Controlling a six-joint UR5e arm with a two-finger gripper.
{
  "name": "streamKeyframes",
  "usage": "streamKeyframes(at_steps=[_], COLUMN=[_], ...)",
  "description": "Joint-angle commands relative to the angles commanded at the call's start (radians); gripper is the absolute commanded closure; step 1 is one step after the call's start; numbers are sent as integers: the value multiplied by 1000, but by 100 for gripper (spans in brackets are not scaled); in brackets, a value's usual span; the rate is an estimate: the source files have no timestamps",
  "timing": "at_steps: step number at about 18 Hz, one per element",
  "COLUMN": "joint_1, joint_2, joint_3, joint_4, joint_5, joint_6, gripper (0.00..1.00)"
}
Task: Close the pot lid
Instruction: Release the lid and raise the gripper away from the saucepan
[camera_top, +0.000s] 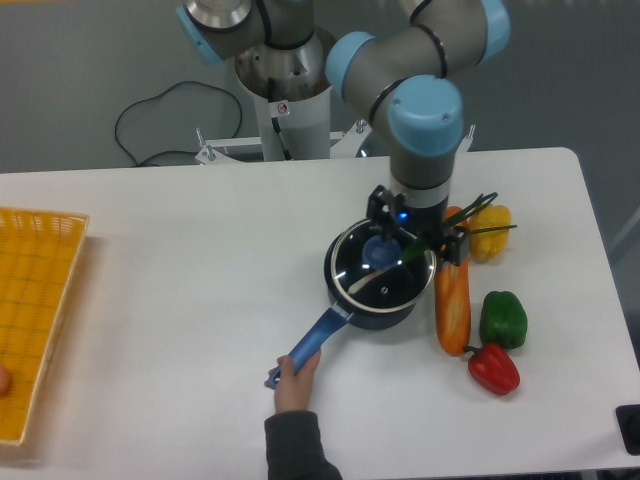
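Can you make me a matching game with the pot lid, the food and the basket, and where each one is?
Things:
1. lid
2. red pepper
3. yellow basket
4. bread loaf

Places:
A. at the far left edge of the table
B. lying just right of the pot
C. sitting on top of the pot
D. nearest the front edge, below the green pepper

Pairs: 1-C, 2-D, 3-A, 4-B
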Motion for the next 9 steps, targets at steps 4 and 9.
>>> streamKeyframes(at_steps=[4,9], joint_1=[67,124], joint_2=[-3,-35], joint_3=[20,52], joint_4=[-2,-9], joint_5=[3,52], joint_6=[204,240], gripper=[0,0])
